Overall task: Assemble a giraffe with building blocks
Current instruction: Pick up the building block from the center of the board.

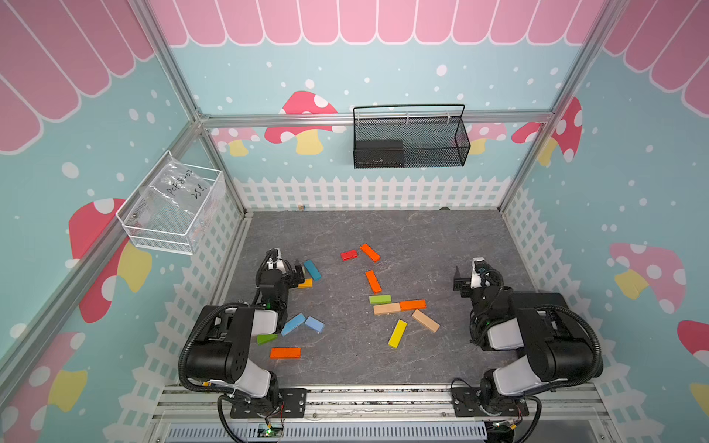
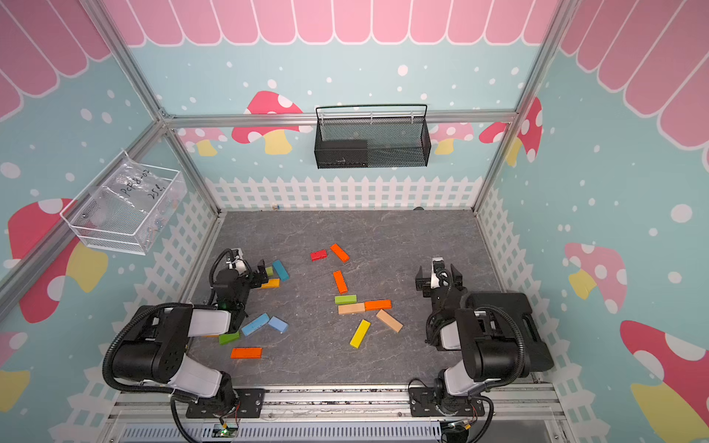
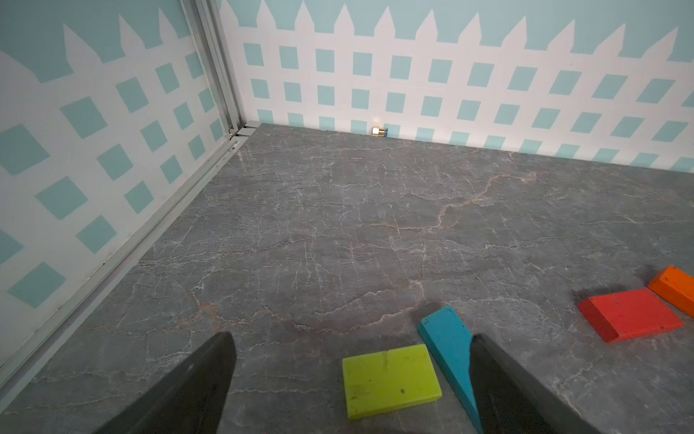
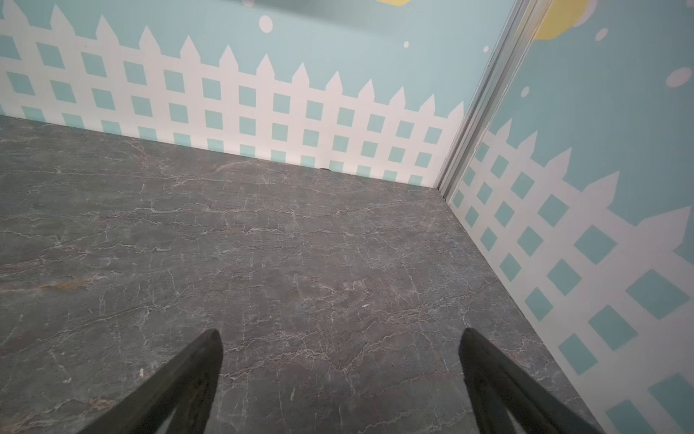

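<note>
Building blocks lie scattered flat on the grey table (image 1: 441,245). Near the middle are a red one (image 1: 349,255), orange ones (image 1: 370,252) (image 1: 373,281) (image 1: 413,305), a green one (image 1: 380,299), tan ones (image 1: 386,308) (image 1: 425,320) and a yellow one (image 1: 397,333). By the left arm lie two light blue blocks (image 1: 293,324) (image 1: 314,324), a green one (image 1: 266,338) and an orange one (image 1: 285,352). My left gripper (image 1: 297,272) (image 3: 351,336) is open over a lime block (image 3: 390,379), beside a teal block (image 3: 447,345). My right gripper (image 2: 437,277) (image 4: 340,332) is open over bare table.
A black mesh basket (image 1: 410,142) hangs on the back wall and a clear wire basket (image 1: 172,214) on the left wall. A small brass fitting (image 3: 377,131) sits at the foot of the back wall. Fence-printed walls close in three sides.
</note>
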